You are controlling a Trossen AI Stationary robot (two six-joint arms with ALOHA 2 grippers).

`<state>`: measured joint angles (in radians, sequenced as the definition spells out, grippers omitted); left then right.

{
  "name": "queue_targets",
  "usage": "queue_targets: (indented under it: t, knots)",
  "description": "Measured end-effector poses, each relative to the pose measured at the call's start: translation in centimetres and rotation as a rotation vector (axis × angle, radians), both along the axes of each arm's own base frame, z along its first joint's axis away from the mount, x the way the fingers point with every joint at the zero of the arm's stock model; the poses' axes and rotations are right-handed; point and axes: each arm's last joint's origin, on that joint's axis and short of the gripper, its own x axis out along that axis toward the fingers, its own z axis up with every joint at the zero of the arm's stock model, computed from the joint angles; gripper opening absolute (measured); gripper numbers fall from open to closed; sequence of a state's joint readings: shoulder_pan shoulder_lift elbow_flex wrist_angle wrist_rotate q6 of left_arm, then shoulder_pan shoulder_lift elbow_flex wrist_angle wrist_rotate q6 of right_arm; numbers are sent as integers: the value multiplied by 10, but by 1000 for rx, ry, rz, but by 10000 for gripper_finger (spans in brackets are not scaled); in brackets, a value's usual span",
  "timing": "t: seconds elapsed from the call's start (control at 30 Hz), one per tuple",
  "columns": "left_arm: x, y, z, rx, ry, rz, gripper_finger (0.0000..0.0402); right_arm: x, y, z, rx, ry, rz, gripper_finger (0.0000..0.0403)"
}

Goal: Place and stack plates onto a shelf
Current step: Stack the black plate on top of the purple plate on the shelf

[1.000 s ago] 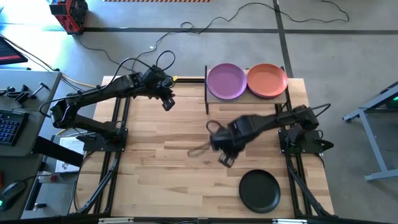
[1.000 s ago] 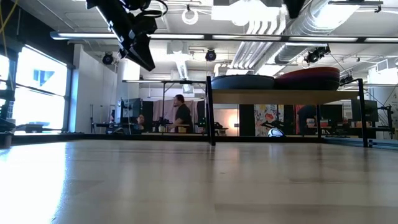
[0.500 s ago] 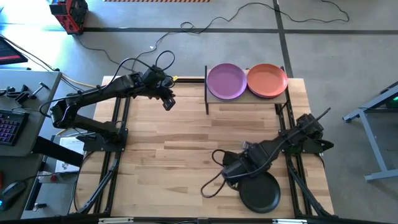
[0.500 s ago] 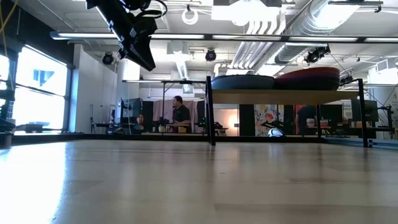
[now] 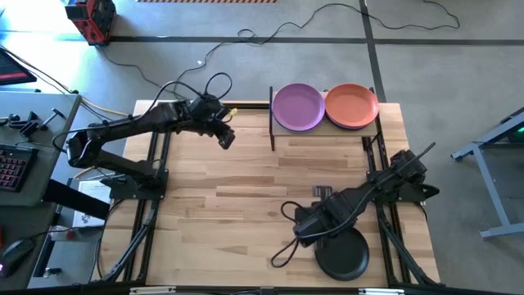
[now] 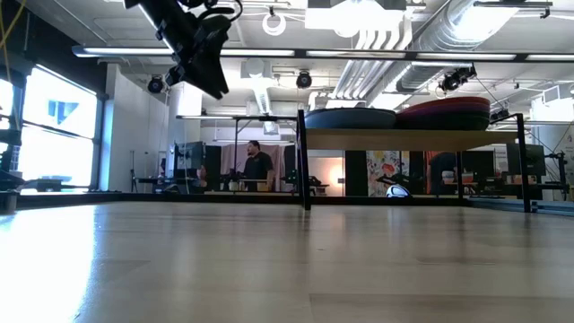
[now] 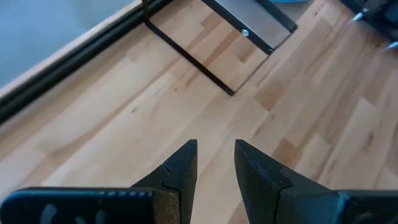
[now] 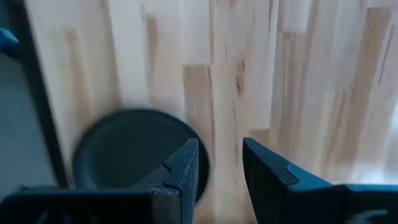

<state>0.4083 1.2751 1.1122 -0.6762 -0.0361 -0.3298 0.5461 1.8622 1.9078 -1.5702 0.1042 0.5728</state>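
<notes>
A purple plate (image 5: 298,106) and an orange plate (image 5: 352,106) lie side by side on the shelf (image 5: 326,128) at the table's far edge. In the low view they show as the purple plate (image 6: 350,117) and the orange plate (image 6: 444,113) on the shelf's board (image 6: 413,139). A black plate (image 5: 342,253) lies flat on the table near the front right. My right gripper (image 5: 308,232) hangs open, pointing down, just left of the black plate (image 8: 134,152); nothing is between its fingers (image 8: 221,163). My left gripper (image 5: 223,140) is open in the air left of the shelf, empty (image 7: 216,155).
The shelf's dark metal post and leg frame (image 7: 205,59) stand ahead of my left gripper. A black cable loop (image 5: 282,250) hangs from my right arm over the table. The table's middle and left (image 5: 213,205) are bare wood. People stand in the room behind (image 6: 257,166).
My right gripper has swung from the table's middle toward the near edge and right, rolling its wrist, and is still moving beside the black plate. My left gripper has rolled a little about its own line. No plate has moved.
</notes>
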Motion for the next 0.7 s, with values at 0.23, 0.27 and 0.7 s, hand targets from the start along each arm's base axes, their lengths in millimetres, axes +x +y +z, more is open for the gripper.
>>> queue_targets:
  t: [0.23, 0.27, 0.7]
  knots:
    - [6, -15, 0, -51, -24, 1, 97, -18, -10, -32, -40, 91, 91, 103]
    - [7, -17, 0, -52, -24, -5, 97, -20, -12, -36, -28, 85, 104, 103]
    - [12, -34, 0, -76, -35, -9, 97, -54, -27, -122, 119, 108, 205, 103]
